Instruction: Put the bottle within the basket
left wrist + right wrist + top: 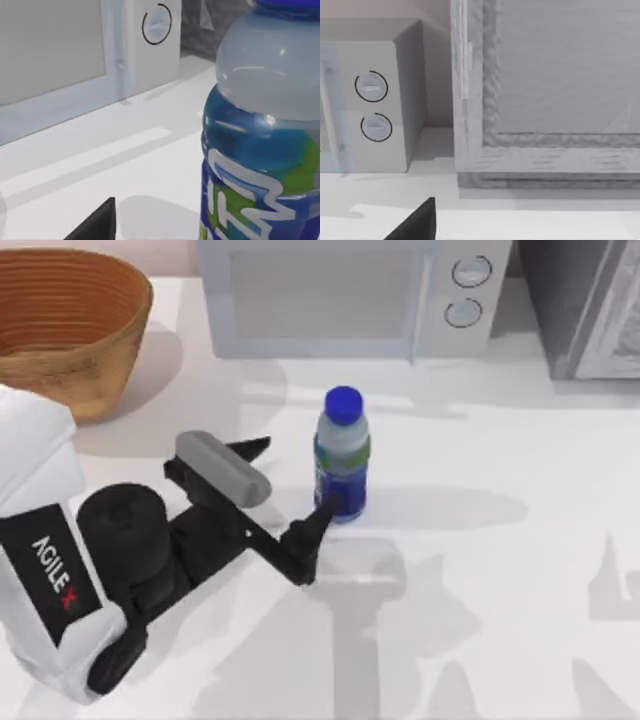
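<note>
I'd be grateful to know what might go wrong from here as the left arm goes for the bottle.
The left gripper is open, with one finger already at the foot of the upright bottle, so a nudge might topple it. The basket sits behind the arm at the table's far left, so the carry may clip its rim.

Bare table point(520, 580) lies lower right. The microwave point(340, 295) blocks top centre; the basket point(70, 320) fills upper left. The upright bottle point(342, 455) stands mid-frame, open lane between them.

light: bright, even | shadows: soft grey on table point(480, 570) | blur: none
</note>
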`<state>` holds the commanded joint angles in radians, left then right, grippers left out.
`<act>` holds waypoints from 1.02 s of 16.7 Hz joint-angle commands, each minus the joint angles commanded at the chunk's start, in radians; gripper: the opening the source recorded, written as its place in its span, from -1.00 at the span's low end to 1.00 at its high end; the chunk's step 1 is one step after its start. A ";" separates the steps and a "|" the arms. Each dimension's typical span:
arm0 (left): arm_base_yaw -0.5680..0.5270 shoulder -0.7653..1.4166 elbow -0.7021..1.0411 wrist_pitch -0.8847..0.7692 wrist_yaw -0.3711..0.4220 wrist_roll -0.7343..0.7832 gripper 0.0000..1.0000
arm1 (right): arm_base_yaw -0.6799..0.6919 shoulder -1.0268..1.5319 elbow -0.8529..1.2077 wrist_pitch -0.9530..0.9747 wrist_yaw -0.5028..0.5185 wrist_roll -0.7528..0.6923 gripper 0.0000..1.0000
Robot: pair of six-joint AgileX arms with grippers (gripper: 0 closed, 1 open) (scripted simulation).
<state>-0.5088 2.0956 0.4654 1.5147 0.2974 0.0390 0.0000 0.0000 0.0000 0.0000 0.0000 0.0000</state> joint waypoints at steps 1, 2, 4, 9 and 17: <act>-0.006 0.027 0.006 0.020 0.004 0.000 1.00 | 0.000 0.000 0.000 0.000 0.000 0.000 1.00; -0.011 0.045 0.011 0.034 0.006 0.001 1.00 | 0.000 0.000 0.000 0.000 0.000 0.000 1.00; -0.015 0.060 0.015 0.045 0.008 0.001 1.00 | 0.000 0.000 0.000 0.000 0.000 0.000 1.00; -0.010 0.058 0.011 0.043 0.007 0.001 1.00 | 0.000 0.000 0.000 0.000 0.000 0.000 1.00; -0.059 0.143 0.229 -0.083 -0.034 -0.005 1.00 | 0.000 0.000 0.000 0.000 0.000 0.000 1.00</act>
<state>-0.5675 2.2382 0.6945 1.4320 0.2632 0.0340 0.0000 0.0000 0.0000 0.0000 0.0000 0.0000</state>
